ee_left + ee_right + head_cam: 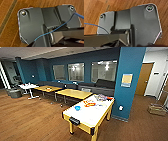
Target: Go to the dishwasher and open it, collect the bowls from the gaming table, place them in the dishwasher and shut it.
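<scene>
- Head view: gaming table (91,114), white top, yellow edge, yellow legs, standing on wood floor (32,119) beside a teal pillar (130,82).
- Blue bowl (77,108) sits on the tabletop toward its near end; colourful board games (96,100) lie farther along. Other bowls too blurred to pick out.
- Yellow-topped tables (72,93), a small white table (28,86) and a dark sofa (100,87) line the back wall under the windows.
- Wrist views: each has the robot's dark plate over wood planks, with a thin blue cable (56,28) crossing; no table or bowl there.
- Neither gripper's fingers can be made out, so open or closed: cannot tell, both sides.
- Both arms hang over bare floor; table and bowl lie ahead of the robot, well apart from the grippers.
- Table's near right leg is cut off by the frame edge.
</scene>
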